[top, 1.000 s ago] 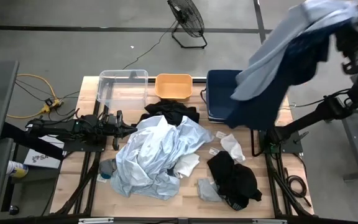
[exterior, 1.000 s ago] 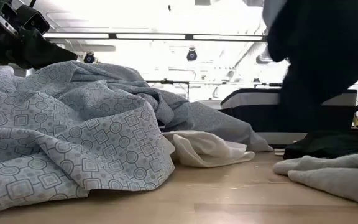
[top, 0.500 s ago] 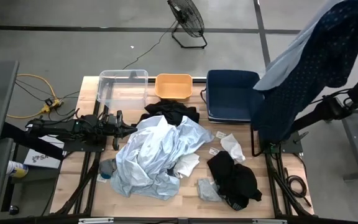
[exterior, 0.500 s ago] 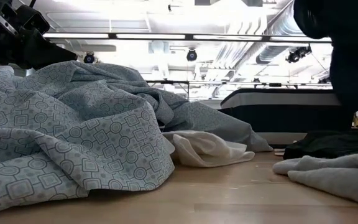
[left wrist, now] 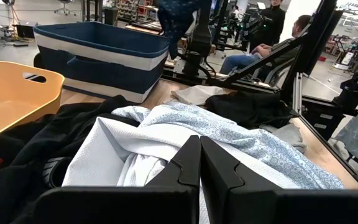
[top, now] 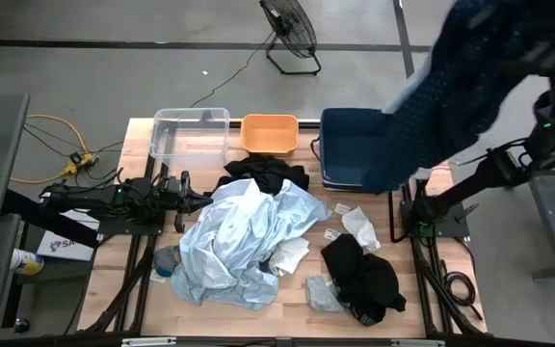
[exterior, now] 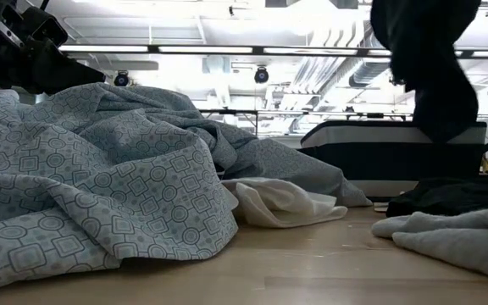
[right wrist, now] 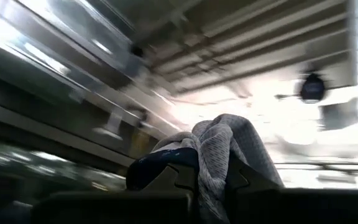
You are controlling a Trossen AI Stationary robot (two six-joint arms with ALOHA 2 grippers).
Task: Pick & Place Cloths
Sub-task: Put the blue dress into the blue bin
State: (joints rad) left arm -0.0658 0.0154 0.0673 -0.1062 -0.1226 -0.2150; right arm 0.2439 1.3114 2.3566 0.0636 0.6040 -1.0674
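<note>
High view: a navy dotted cloth [top: 451, 92] hangs in the air from the right claw [right wrist: 202, 177], which is closed on a bunch of its fabric, high over the counter's right far corner. Its lower end hangs over the navy bin [top: 355, 145] at the far edge. The other cloths lie on the counter [top: 432, 289]: a big pale blue one [top: 239, 241] in the middle, black ones [top: 359, 275] near it, small white pieces [top: 359, 226] between.

To do this step well, I think the arm should come lower above the bin, so the hanging end folds inside, and let go only when no part trails over the wall.

The right arm is raised high and stretched. The left claw [left wrist: 199, 171] is closed, holds nothing and waits low beside the pale blue cloth.
</note>
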